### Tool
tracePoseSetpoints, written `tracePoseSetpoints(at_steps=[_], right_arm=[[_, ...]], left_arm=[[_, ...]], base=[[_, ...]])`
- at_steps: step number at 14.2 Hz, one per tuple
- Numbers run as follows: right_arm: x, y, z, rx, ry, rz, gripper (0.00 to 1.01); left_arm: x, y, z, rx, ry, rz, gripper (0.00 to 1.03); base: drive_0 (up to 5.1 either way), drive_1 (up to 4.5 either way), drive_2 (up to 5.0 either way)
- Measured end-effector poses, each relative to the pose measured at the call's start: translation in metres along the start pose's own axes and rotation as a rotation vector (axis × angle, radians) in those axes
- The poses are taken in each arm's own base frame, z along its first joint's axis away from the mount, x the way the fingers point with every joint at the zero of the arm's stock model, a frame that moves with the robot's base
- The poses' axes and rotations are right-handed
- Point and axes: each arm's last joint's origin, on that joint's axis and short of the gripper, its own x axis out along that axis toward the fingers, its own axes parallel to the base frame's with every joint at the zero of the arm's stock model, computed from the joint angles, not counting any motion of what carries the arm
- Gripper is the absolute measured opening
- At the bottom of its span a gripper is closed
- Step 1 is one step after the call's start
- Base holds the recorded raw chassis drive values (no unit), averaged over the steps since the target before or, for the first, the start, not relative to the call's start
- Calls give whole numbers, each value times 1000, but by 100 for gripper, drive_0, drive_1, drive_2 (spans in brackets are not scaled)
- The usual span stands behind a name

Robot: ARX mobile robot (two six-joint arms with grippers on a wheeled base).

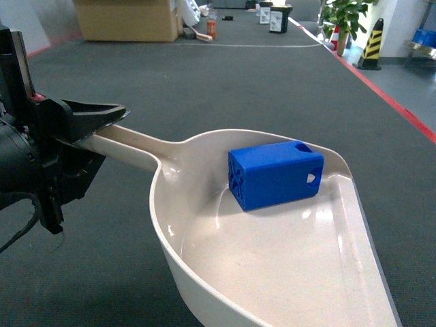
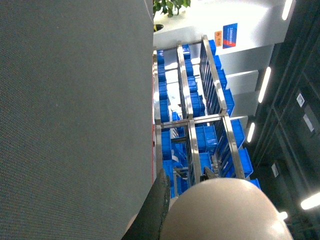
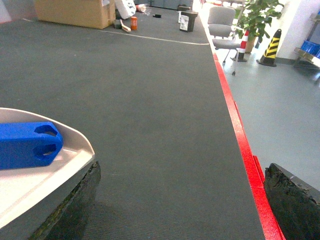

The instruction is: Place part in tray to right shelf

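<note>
- My left gripper (image 1: 102, 121) is clamped on the end of the tray (image 1: 272, 272) handle, its black jaws closed above and below the cream shaft, at the tray's far left end in the head view.
- The tray is held up over dark grey carpet (image 1: 225, 82); its glossy scoop widens away from the handle and runs off the lower edge of the head view.
- The part (image 1: 276, 174) lies inside the tray, against the back wall of the scoop near where the handle joins — cross-ribbed end face toward the handle, a teardrop hole on the opposite end, a round-ended slot on top.
- My right gripper's fingers (image 3: 75, 205) stand wide apart at the bottom corners of the right wrist view, holding nothing; the left one sits just beside the tray's rim (image 3: 75, 137), and I can't tell if it touches. The head view does not show this gripper at all.
- The right wrist view shows the part's end with two slots, and beyond the tray a red floor line (image 3: 235, 115), a grey chair (image 3: 222, 25) and a yellow-and-black striped post (image 3: 270, 45).
- The left wrist view, turned sideways, shows steel racks (image 2: 192, 120) loaded with blue crates (image 2: 205, 137) past the tray's rounded underside (image 2: 225, 210) — and an orange-and-blue sign (image 2: 229, 34) whose writing is too small to read.
- A cardboard box (image 1: 126, 20) stands far behind the tray; no print on it is legible.
</note>
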Motion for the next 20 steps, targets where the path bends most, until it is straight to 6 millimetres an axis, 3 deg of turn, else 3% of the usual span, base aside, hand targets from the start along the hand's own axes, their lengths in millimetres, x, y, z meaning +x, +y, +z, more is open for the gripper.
tracePoseSetpoints(at_steps=[3,4,7,11,20], right_arm=[[0,0,0,2,-6,-3,98],[0,1,1,10,-45,-21,93],[-8,4,-16,73,-66,-69,53],[-8,5,-17,80,-68,-68,100],[-9,5,-17,82,-71,-68,98]], left_arm=[[0,0,0,0,0,0,14],[0,0,0,0,0,0,14],[0,0,0,0,0,0,14],[0,0,0,0,0,0,14],[0,0,1,1,-2,0,14]], base=[[0,0,0],[0,0,0],[0,0,0],[125,-59,-59],[489,-195,-299]])
